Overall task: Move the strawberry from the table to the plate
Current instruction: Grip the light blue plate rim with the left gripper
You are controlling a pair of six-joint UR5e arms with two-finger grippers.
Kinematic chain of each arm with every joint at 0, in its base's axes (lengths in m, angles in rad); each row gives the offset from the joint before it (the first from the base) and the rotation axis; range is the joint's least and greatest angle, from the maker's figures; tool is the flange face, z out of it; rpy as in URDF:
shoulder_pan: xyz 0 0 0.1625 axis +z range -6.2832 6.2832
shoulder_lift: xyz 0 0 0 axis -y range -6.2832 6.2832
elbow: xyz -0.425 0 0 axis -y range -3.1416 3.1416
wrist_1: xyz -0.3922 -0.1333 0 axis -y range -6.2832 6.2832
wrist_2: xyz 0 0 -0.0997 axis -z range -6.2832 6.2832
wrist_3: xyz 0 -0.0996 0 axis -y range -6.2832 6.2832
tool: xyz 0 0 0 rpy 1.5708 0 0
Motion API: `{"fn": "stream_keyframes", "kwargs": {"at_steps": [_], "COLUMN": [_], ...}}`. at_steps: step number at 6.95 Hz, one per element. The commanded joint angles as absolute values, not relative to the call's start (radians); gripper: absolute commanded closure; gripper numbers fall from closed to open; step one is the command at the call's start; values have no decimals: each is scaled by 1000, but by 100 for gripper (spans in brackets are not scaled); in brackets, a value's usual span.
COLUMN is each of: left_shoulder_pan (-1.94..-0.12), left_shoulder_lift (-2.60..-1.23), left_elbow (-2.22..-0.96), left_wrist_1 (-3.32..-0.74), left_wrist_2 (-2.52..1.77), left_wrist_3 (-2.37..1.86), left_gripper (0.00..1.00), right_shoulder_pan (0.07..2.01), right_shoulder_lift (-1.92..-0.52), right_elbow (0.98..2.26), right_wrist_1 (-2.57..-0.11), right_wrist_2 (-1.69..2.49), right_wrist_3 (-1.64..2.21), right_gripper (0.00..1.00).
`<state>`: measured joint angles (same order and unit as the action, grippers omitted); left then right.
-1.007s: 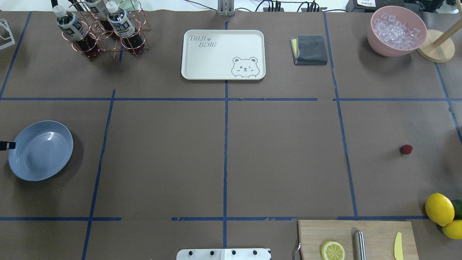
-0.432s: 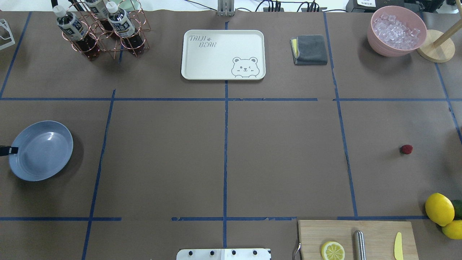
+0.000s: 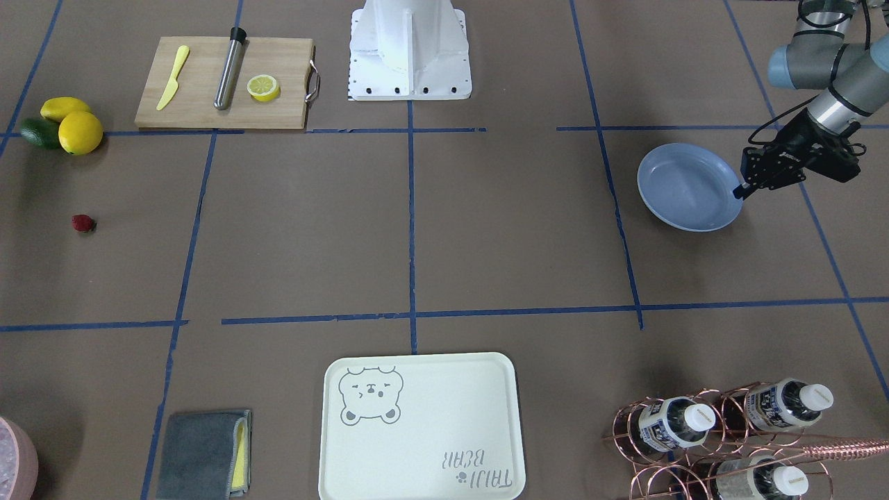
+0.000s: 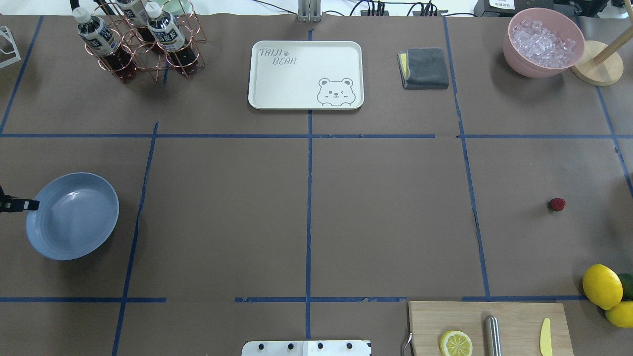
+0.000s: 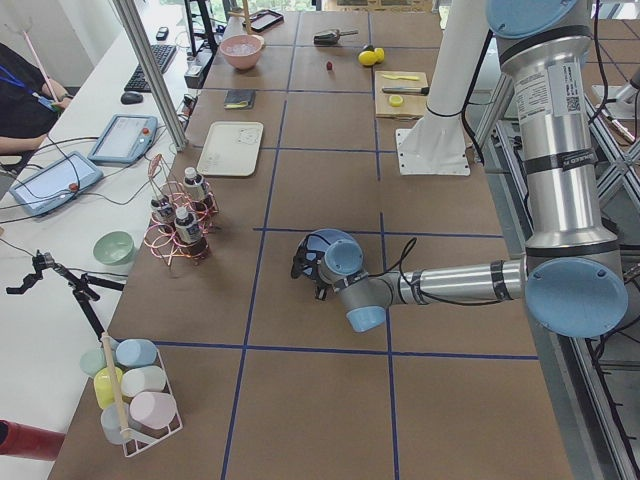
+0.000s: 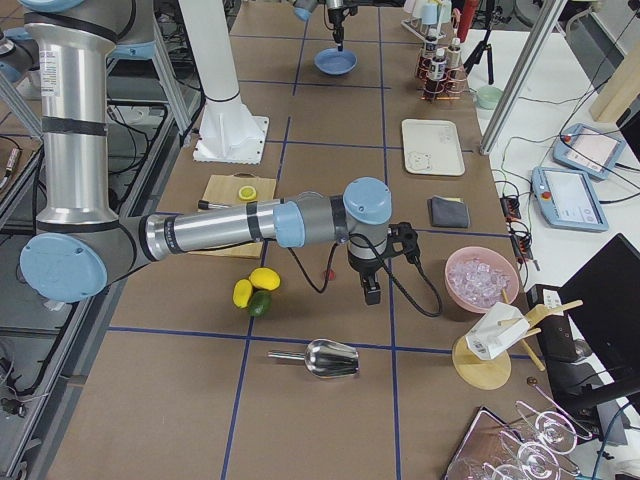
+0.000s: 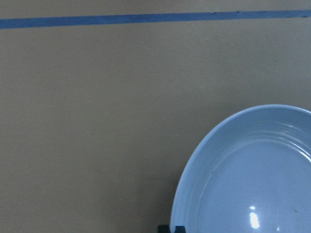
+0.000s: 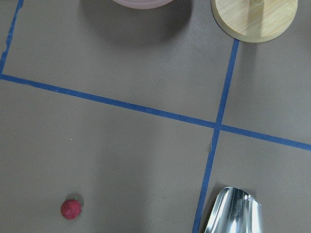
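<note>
My L gripper [image 4: 33,204] clenches plate [image 4: 74,220] rim at its 9 o'clock (overhead view); strawberry [image 4: 557,204] lies on table [image 4: 385,217]; R gripper [image 6: 372,293] state: open, empty.

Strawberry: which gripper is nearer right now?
Right. The right gripper hangs just beside the strawberry; the left gripper is at the rim of the plate, far off on the opposite side.
</note>
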<state>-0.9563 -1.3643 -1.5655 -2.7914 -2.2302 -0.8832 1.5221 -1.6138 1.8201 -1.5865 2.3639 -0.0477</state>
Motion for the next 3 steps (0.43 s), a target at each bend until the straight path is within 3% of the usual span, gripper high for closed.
{"fn": "stream_keyframes", "kwargs": {"at_steps": [1,3], "left_shoulder_pan": [-956,-829], "left_shoulder_lift": [-1470,-1663], "left_elbow": [-1756,-1747], "left_wrist_1": [-2526,-2439], "left_wrist_2": [-2244,-2070], "left_wrist_3": [-996,-1137], "left_gripper": [100,100], "right_shoulder_pan": [1523,1523], "right_shoulder_lift": [-1617,-1621], "right_elbow": [1819,1819], "right_wrist_1": [-1588,-1588], "right_wrist_2": [2367,2367], "right_wrist_3": [-46,-45], "right_gripper": [0,0]}}
